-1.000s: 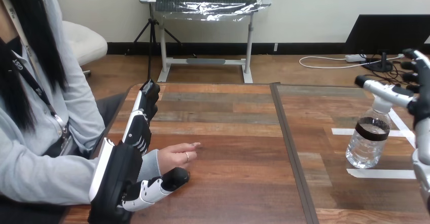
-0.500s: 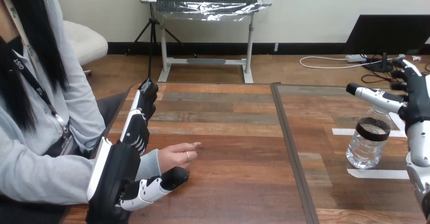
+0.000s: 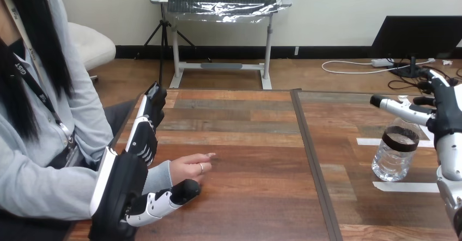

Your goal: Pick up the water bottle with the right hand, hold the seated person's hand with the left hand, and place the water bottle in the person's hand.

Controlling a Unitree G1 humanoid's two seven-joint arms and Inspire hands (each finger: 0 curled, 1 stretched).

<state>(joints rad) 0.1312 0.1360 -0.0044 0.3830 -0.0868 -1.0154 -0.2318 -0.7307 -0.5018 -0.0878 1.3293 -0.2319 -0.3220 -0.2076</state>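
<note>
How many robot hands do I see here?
2. The left hand is at the left, beside the person's hand; the right hand is by the water bottle's top, at the right.

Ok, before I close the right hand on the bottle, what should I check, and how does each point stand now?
1. Water bottle upright on the table, nothing touching its body: ok.
2. Right hand open: ok, fingers straight.
3. Right hand round the bottle: not ok; it hangs above the bottle's top.
4. Left hand at the person's hand: ok, beside the wrist.
5. Left hand gripping the wrist: not ok; fingers straight, not curled round it.
6. Person's palm up to receive: not ok; the hand lies on the table, palm not up.
</note>
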